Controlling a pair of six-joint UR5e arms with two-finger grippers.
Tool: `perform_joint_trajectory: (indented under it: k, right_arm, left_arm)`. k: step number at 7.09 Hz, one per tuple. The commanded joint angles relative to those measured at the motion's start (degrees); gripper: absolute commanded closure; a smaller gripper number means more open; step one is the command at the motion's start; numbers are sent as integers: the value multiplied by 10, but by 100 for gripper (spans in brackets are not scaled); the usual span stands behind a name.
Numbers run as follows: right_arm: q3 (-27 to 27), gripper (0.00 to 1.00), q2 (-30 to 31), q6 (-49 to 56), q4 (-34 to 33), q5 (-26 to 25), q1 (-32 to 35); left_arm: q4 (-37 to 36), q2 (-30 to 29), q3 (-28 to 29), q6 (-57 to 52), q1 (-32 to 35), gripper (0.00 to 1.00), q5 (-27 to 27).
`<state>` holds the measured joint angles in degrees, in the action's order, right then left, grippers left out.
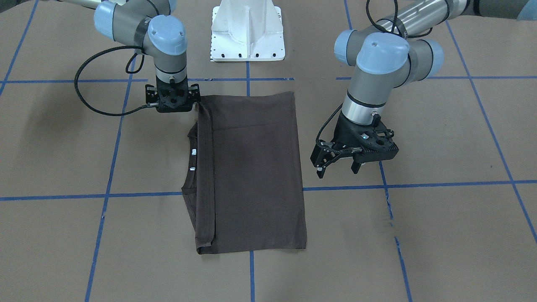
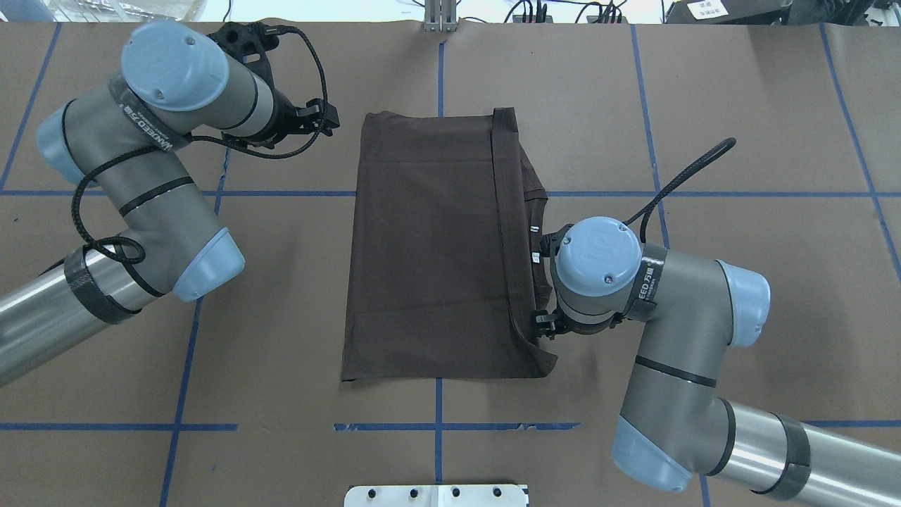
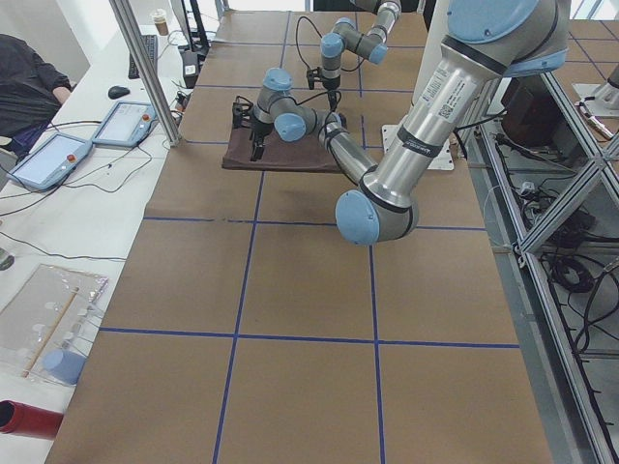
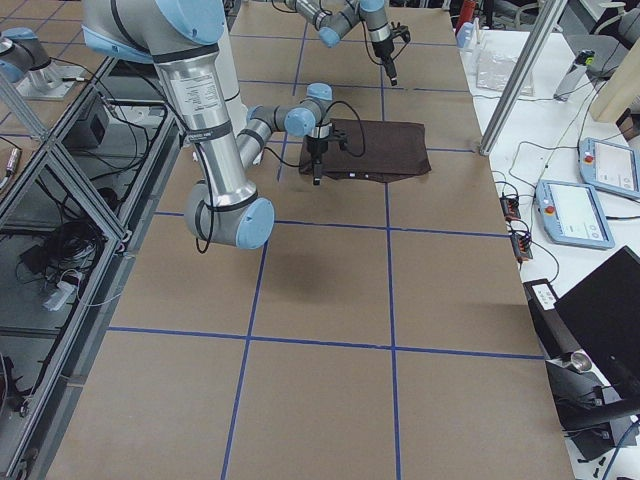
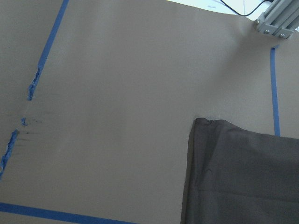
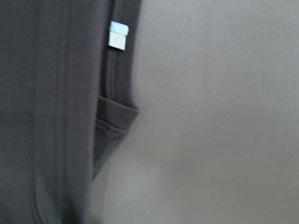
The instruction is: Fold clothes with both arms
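Because the T-shirt lies as a flat rectangle of several layers in the middle of the tabletop, the main risk I see is a grasp that takes the wrong number of layers. Its collar and a small white label peek out along the left edge of the front-facing view. The right end effector points straight down at the upper left corner of the cloth in that view, right at the fabric's edge. Its fingers are hidden under the wrist, so I cannot tell whether they are spread, pressed together or pinching cloth. The left end effector hangs at centre right of the frame, fingers spread and holding nothing. It is apart from the shirt's right edge and above bare tabletop. If the right side lifts while the left has no hold, the pull comes from one corner only. The rectangle would likely skew or drag across the tabletop, and the narrow folded strip on the collar side could peel open. Thin cloth lying this flat also gives the fingers little to bite, so they may skid over it or catch only the top layer. A fold carried across with uneven tension would probably land crooked, leaving the bulkier collar side bunched.
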<state>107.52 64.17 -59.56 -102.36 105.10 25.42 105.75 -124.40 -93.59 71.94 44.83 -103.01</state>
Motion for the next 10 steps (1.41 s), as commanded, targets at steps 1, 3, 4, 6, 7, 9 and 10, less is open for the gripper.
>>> perform_joint_trajectory:
  k: [1, 3, 4, 6, 7, 9, 10]
  right_arm:
    - [-4, 0, -33, 6, 14, -2, 1]
    - [-26, 0, -34, 4, 25, -2, -11]
    - [-46, 0, -34, 3, 36, -2, -14]
    - [-62, 0, -39, 3, 56, 11, -16]
    - [-60, 0, -39, 4, 57, 29, -16]
    - [-63, 0, -38, 4, 56, 30, -17]
    - [-64, 0, -37, 4, 56, 30, -16]
  left_arm:
    - [2, 0, 1, -2, 0, 0, 0]
    - [2, 1, 1, -2, 0, 0, 0]
    - [2, 1, 0, -2, 0, 0, -1]
    - [2, 5, 0, -3, 1, 0, -1]
    - [2, 6, 0, -3, 1, 0, 0]
    - [1, 6, -6, -3, 1, 0, -1]
    - [1, 6, -9, -3, 1, 0, -1]
